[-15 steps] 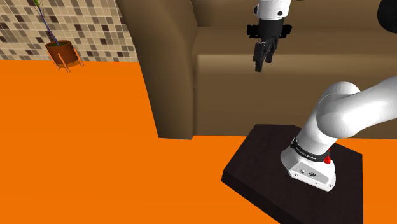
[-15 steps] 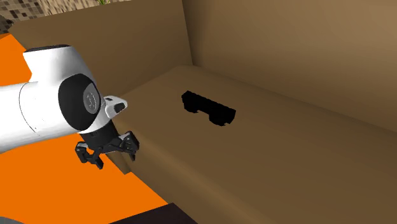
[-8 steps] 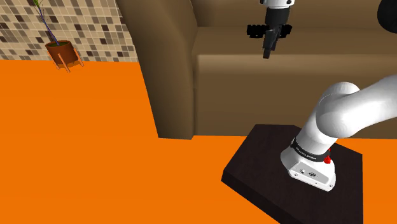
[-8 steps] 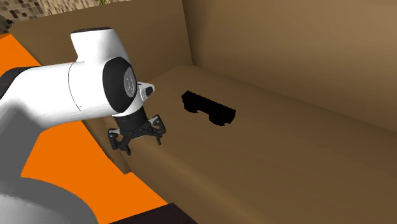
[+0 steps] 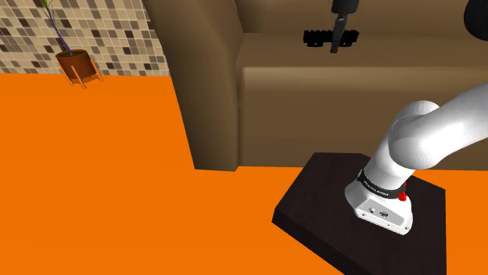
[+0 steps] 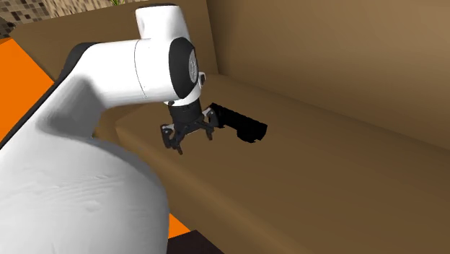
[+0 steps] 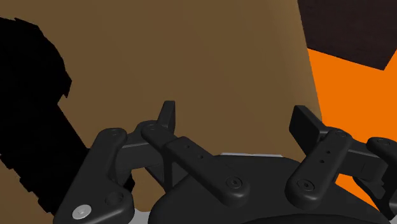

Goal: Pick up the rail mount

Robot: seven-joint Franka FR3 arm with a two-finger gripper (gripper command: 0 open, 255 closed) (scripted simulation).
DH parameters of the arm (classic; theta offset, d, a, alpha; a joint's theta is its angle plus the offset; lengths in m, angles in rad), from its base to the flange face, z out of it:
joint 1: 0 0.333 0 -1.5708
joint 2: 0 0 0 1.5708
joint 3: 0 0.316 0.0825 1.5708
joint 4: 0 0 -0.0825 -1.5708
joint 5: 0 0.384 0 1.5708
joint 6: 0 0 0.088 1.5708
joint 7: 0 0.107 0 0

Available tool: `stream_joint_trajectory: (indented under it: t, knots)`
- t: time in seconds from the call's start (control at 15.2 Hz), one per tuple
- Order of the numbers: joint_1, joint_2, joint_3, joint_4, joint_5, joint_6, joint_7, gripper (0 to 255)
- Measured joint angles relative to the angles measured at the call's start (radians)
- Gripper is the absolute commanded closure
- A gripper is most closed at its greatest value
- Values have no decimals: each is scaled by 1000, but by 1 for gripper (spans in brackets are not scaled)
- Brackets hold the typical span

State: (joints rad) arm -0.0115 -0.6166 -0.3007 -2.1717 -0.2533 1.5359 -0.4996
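My pincer (image 6: 190, 139) hangs released, fingers apart, above the sofa seat (image 6: 339, 173). The rail mount (image 6: 241, 124) lies on that seat just beside me, toward the second exterior view's right, its long axis running along the seat, outside my gap.

You can identify the arm by its smooth, rounded white links (image 5: 426, 137) at the shoulder view's lower right, ending in a white base flange (image 5: 381, 212). A black band with white lettering (image 5: 378, 185) rings the lowest link; a red knob (image 5: 403, 196) sits beside it. A dark round joint cap (image 6: 183, 68) shows upper left in the second exterior view. The all-black gripper (image 7: 235, 121) has bar linkages with round pivot screws (image 7: 234, 183).
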Motion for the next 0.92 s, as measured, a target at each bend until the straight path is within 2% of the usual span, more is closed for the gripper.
stream_joint_trajectory:
  t: [0.33, 0.53, 0.79, 0.92]
  knots:
    - [21, 122, -108, 146, -21, 20, -192, 0]
    - [35, 214, -178, 258, -13, 26, -317, 0]
    - [53, 348, -263, 411, 32, 30, -476, 0]
    - [54, 366, -276, 417, 39, 45, -501, 0]
